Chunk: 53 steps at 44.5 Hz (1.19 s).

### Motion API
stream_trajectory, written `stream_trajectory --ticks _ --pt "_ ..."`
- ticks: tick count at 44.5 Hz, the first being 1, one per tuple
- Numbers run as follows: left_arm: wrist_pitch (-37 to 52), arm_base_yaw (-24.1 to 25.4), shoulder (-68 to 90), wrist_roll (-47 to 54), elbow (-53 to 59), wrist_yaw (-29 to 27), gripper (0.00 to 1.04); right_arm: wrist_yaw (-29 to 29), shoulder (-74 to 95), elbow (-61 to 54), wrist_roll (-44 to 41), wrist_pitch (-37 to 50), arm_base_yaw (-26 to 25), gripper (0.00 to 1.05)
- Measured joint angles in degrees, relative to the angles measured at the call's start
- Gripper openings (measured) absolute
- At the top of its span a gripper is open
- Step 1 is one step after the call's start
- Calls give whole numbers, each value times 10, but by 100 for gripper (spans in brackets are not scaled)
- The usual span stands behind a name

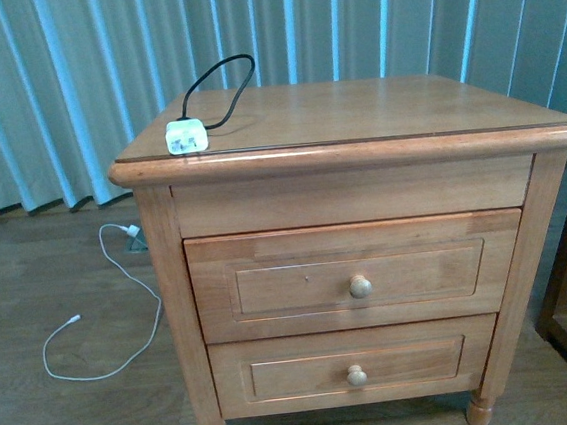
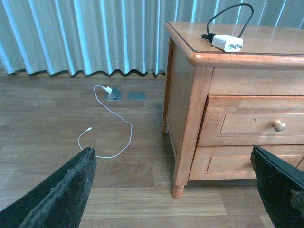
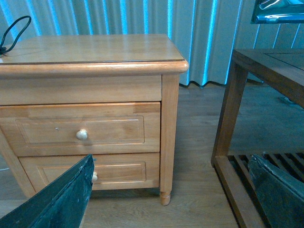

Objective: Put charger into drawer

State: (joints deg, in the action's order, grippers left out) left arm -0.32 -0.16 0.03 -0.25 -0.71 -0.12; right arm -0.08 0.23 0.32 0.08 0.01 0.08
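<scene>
1. Left gripper (image 2: 172, 152) and right gripper (image 3: 171, 159) hang low out front, jaws spread wide, holding nothing.
2. The drawer (image 1: 300, 283) is shut. Its round knob (image 1: 360, 285) is small, so a pinch could slip off.
3. The charger (image 1: 186, 136) sits at the nightstand's (image 1: 374, 113) front-left corner, near the edge, where a nudge could tip it off.
4. Its block seems to face forward, and the cable (image 1: 238, 57) runs back toward the rear edge. That loop could snag or hang out of the drawer.

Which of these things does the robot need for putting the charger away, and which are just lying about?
Needed: charger on the nightstand; upper drawer, shut.
Lying about: white cable on the floor; lower drawer; dark table; curtain.
</scene>
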Motion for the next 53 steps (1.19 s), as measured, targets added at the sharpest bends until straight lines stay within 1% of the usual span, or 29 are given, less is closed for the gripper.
stream_trajectory --ticks 25,26,27,28,29,31,33,38,42,47,53 --pt "0 0 0 0 0 0 99 0 0 0 0 0 0 96" --pt "0 0 0 0 0 0 99 -5 2 0 -2 -2 -1 96" --pt "0 0 0 0 0 0 99 -28 9 7 -6 -19 -7 96" --pt "0 0 0 0 0 0 99 -69 31 21 -17 -53 -14 96" --pt "0 0 0 0 0 0 99 -94 51 30 -22 -62 -17 96" --pt "0 0 0 0 0 0 99 -123 87 38 -27 -57 -15 96" --pt "0 0 0 0 0 1 99 -137 135 46 -34 -35 -6 96" --pt "0 0 0 0 0 0 99 -137 264 69 -43 53 26 96" --pt "0 0 0 0 0 0 99 -110 373 86 -50 144 56 96" --pt "0 0 0 0 0 0 99 -54 597 130 -62 314 114 96" --pt "0 0 0 0 0 0 99 -7 794 201 -60 428 161 96"
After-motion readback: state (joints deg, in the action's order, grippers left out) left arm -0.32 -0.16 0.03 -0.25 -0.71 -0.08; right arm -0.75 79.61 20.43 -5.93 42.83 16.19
